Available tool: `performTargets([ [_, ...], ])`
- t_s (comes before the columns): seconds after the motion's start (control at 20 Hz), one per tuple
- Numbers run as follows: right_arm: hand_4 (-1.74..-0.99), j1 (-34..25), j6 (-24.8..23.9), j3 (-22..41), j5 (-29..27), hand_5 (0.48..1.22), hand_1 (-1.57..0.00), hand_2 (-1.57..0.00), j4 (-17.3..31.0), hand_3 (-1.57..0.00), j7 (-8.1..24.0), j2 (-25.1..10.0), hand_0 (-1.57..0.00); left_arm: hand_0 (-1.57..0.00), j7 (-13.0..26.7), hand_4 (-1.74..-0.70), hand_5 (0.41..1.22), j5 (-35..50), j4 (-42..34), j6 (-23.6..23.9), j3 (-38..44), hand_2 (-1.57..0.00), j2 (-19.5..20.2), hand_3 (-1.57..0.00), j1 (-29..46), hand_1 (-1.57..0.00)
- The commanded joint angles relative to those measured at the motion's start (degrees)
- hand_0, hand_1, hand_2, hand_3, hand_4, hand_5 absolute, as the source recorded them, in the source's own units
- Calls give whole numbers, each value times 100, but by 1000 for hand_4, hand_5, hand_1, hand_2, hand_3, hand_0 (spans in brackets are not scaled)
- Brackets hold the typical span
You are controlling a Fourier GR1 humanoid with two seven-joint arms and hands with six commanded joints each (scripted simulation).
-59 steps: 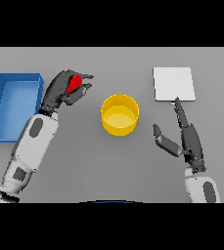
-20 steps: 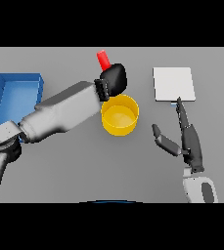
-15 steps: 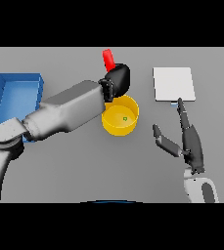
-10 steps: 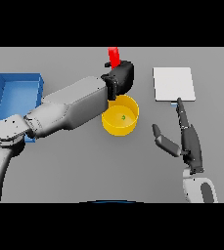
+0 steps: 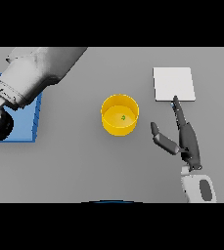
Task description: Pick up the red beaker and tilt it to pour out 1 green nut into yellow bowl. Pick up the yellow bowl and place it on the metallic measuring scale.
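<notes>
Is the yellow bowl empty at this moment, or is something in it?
Not empty: the yellow bowl, upright on the table, holds one small green nut on its floor.

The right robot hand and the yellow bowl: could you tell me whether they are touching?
Apart. The head view shows bare grey table between the right robot hand, fingers straight, and the yellow bowl.

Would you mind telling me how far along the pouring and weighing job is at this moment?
Done: a green nut lies in the yellow bowl. In hand: nothing visible; the right robot hand hovers open beside the bowl, and the left one and the beaker are out of view. Left: putting the bowl on the scale.
</notes>
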Motion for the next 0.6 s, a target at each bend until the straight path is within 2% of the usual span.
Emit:
performTargets([
  [0.0, -1156, 16, -35, 17, 15, 658, 1, 1, -8, 1, -75, 38, 1, -1571, 56, -1729, 1221, 346, 276, -34, 344, -1571, 20, -1410, -74, -1571],
  [0.1, -1146, -10, -167, 21, 210, 641, 1, 1, -13, 1, 4, -20, 1, -1571, 296, -1734, 1221, 1270, 718, -22, 1186, -1571, 205, -1468, -104, -1571],
  [0.2, -1144, 4, -267, 77, 381, 633, 1, 1, -48, 1, 6, -22, 1, -1571, 593, -1736, 1221, 2133, 1094, 98, 1947, -1571, 463, -1417, -112, -1571],
  [0.3, -1129, -43, -119, -4, 124, 625, 1, 1, 42, 1, -83, -33, 1, -1571, 752, -1738, 1221, 2828, 1432, 272, 2502, -1571, 760, -1394, -23, -1571],
  [0.45, -1083, -105, 50, 15, -156, 625, 1, 1, 65, 1, -166, 97, 1, -1571, 774, -1739, 1221, 3790, 1803, 574, 3175, -1571, 1226, -1480, 362, -1571],
  [0.55, -1092, -110, 125, -3, -190, 637, 1, 1, 40, 1, -136, 4, 1, -1571, 932, -1740, 1221, 4305, 1955, 891, 3478, -1571, 1420, -1513, 735, -1571],
])
